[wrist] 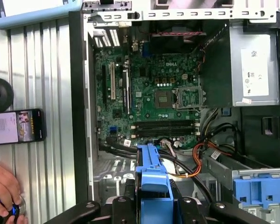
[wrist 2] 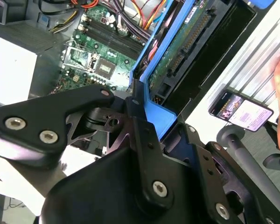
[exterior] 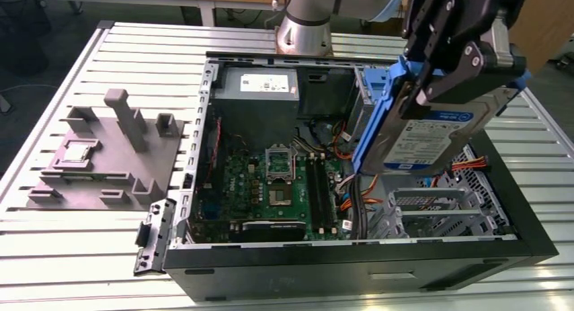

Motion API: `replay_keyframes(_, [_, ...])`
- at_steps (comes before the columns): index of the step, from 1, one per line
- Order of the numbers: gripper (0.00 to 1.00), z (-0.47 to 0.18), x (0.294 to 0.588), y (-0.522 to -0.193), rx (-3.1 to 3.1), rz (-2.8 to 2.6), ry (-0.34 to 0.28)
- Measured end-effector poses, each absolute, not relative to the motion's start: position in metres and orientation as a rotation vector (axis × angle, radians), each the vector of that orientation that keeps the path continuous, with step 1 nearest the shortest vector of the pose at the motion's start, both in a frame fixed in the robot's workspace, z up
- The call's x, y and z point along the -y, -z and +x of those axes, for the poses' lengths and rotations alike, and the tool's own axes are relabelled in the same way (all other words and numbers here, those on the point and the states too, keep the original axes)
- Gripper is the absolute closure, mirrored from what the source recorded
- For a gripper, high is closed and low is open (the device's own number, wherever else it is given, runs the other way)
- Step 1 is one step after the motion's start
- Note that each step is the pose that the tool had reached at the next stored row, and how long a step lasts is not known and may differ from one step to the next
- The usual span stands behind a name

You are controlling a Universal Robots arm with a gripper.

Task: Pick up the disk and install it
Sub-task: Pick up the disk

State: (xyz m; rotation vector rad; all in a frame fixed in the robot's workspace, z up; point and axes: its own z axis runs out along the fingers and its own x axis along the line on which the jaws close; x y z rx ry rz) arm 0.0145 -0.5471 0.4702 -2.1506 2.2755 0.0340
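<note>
Over the open case [exterior: 359, 260], my fingers [exterior: 462, 72] clamped on disk [exterior: 429, 142], mid-carry; I'd say seating needs alignment with cage [exterior: 431, 205].

The exterior view looks down at a slant on the open computer case [exterior: 359, 274], far enough back to take in the whole case, the slatted table [exterior: 80, 257] and a grey fixture [exterior: 107, 156] at the exterior view's left. The first wrist view faces almost straight down into the case from moderate height. The second wrist view sits close behind the gripper [wrist 2: 147, 112], looking along the disk [wrist 2: 177, 51]. All three share the motherboard [exterior: 278, 183] [wrist 2: 98, 60] [wrist: 154, 98]; both wrist views share a phone [wrist 2: 240, 109] [wrist: 16, 127] on the table.
</note>
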Motion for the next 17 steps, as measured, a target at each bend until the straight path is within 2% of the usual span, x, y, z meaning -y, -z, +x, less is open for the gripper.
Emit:
replay_keyframes(8, [0.64, 0.021, 0.561, -0.467, -2.276, -2.151, -0.033])
replay_keyframes(17, [0.64, 0.043, 0.563, -0.463, -2.277, -2.152, -0.031])
